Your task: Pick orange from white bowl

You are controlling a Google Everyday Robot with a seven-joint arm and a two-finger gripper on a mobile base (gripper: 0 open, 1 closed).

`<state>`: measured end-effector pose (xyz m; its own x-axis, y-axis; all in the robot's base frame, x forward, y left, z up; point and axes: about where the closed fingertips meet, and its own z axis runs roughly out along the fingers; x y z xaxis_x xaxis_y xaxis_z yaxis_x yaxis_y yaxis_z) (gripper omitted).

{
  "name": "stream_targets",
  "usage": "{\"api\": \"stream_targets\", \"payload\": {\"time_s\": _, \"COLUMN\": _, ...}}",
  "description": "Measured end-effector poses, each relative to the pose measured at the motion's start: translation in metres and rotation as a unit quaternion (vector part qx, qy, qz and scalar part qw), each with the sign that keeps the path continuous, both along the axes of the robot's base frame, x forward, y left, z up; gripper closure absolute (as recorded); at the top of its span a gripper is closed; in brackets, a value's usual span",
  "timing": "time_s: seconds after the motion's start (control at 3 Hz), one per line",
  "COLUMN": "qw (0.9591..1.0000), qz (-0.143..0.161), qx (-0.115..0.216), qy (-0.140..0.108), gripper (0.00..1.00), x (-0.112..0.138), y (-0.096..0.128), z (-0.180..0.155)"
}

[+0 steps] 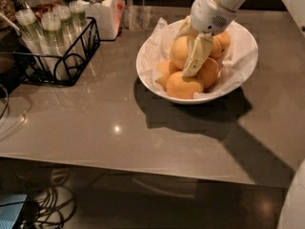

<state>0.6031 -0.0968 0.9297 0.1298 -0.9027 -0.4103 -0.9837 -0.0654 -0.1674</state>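
The white bowl [238, 75], lined with crumpled white paper, stands on the grey table at the back right and holds several yellow-orange fruits. The orange [176, 50], round and pale, sits on top of the pile at the left. My gripper [186, 56] reaches down into the bowl from the upper right. Its fingers straddle the orange: one cream finger [196, 56] lies against the orange's right side, the other is mostly hidden behind its upper left. Deeper orange fruits [183, 86] lie below and to the right.
A black wire rack [71, 63] with clear cups stands at the back left. A white lidded jar [97, 8] and a glass [136, 17] stand behind the bowl. The table's front edge [143, 168] runs below, with cables on the floor.
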Motion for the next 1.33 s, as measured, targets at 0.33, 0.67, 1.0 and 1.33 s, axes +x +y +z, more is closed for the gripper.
{"api": "stream_targets", "payload": {"time_s": 0.33, "qw": 1.0, "qz": 0.0, "qx": 0.0, "qy": 0.0, "gripper": 0.98, "x": 0.0, "y": 0.0, "z": 0.0}}
{"api": "stream_targets", "payload": {"time_s": 0.67, "qw": 1.0, "qz": 0.0, "qx": 0.0, "qy": 0.0, "gripper": 1.0, "x": 0.0, "y": 0.0, "z": 0.005}}
{"api": "stream_targets", "payload": {"time_s": 1.0, "qw": 0.9993, "qz": -0.007, "qx": 0.027, "qy": -0.025, "gripper": 1.0, "x": -0.005, "y": 0.006, "z": 0.018}}
{"api": "stream_targets", "payload": {"time_s": 1.33, "qw": 0.9991, "qz": -0.009, "qx": 0.03, "qy": -0.029, "gripper": 1.0, "x": -0.003, "y": 0.008, "z": 0.019}}
